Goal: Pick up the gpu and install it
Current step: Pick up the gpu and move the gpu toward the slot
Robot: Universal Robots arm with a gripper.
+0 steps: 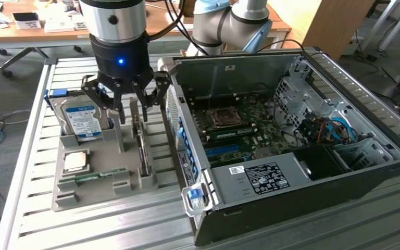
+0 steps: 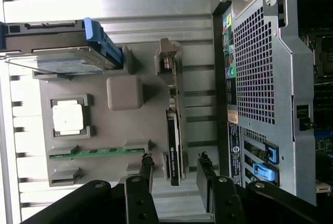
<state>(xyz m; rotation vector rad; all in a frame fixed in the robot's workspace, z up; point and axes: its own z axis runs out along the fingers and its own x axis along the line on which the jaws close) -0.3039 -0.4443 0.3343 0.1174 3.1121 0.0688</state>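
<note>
Hovering jaws: held open over the gpu (image 1: 142, 153) (image 2: 174, 130), one finger set to each side of the card's edge, nothing gripped
Gpu place: stood on edge in the grey holder (image 1: 110, 194) on the tabletop (image 1: 33, 224), in the slot nearest the computer case (image 1: 366, 172)
Done: jaws lined up with the card
Left: card judged not yet gripped, lifted or seated in the open case

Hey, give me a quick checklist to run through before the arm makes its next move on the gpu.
1. The gripper is open: ok.
2. It is lined up over the gpu: ok.
3. The gpu stands on edge in the grey tray: ok.
4. The computer case has its side open: ok.
5. A free slot on the motherboard: cannot tell.
</note>
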